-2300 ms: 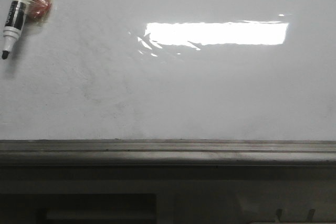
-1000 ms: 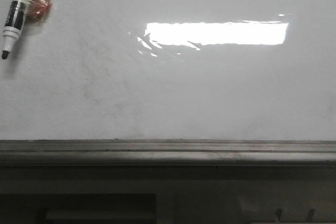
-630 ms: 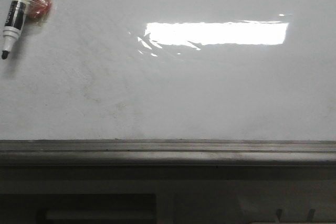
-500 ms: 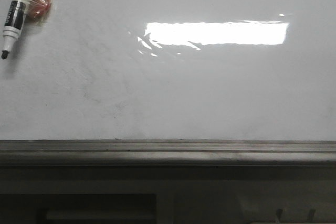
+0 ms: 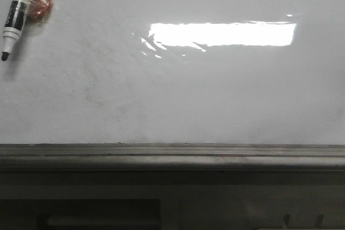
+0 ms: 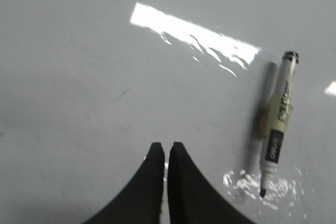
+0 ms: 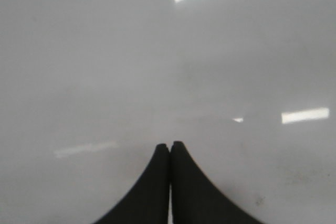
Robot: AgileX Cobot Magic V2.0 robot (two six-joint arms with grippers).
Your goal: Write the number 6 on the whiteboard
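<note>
The whiteboard (image 5: 172, 90) is being shown glossy and white in the front view, with faint grey smudges across its lower left part and a grey ledge (image 5: 172, 154) running along its near edge. No drawn line of a 6 is being seen on it in any view; only a bright rectangular glare (image 5: 222, 34) is being reflected near the middle.

A marker (image 5: 14, 13) is lying on the board, uncapped, its black tip pointing toward the ledge; a reddish lump wrapped in clear tape (image 5: 39, 4) is being seen stuck to its barrel.

In the left wrist view, the left fingers (image 6: 166, 148) are being held pressed nearly together, only a thin slit showing between them, and nothing is being gripped. The marker (image 6: 277, 124) is lying just beside them, off to one side, apart from the fingers, with its tip level with the middle of the fingers and its barrel reaching away past them. A patch of broken glare is being reflected around its tip.

In the right wrist view, the right fingers (image 7: 169, 146) are being held clenched tight together, empty, over bare board (image 7: 105, 66). The marker is not being shown there. Whether either pair of fingertips is touching the board cannot be told.
</note>
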